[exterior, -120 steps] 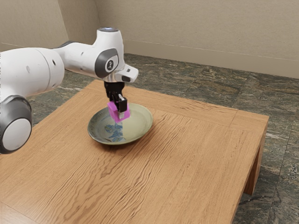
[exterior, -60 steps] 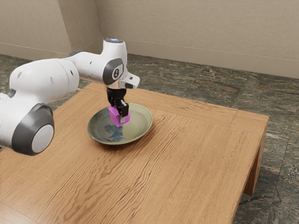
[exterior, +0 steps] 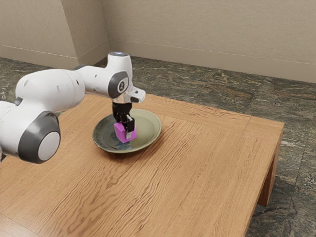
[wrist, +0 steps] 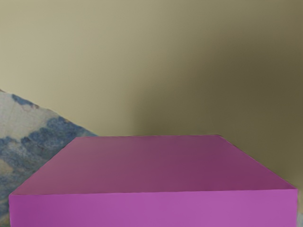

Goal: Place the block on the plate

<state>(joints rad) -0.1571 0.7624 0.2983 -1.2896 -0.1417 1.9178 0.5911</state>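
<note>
I've got the fingers (exterior: 130, 123) closed to the block's width, w/ the pink block (exterior: 122, 133) gripped betw. them, L of frame ctr. It's low over the plate (exterior: 150, 129), inside the rim; can't tell if it touches. Block + fingers hide pt. of the plate's blue pattern (exterior: 121, 146). Plate sits on the wood table (exterior: 207, 158); stone floor (exterior: 296, 106) upper R, wall (exterior: 207, 29) across top.

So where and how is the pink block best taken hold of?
I'd take the block by two opposite side faces, coming down from above: its sides look flat and parallel, and the raised rim of the plate could hinder a sideways approach. The claw holds it from above now.
</note>
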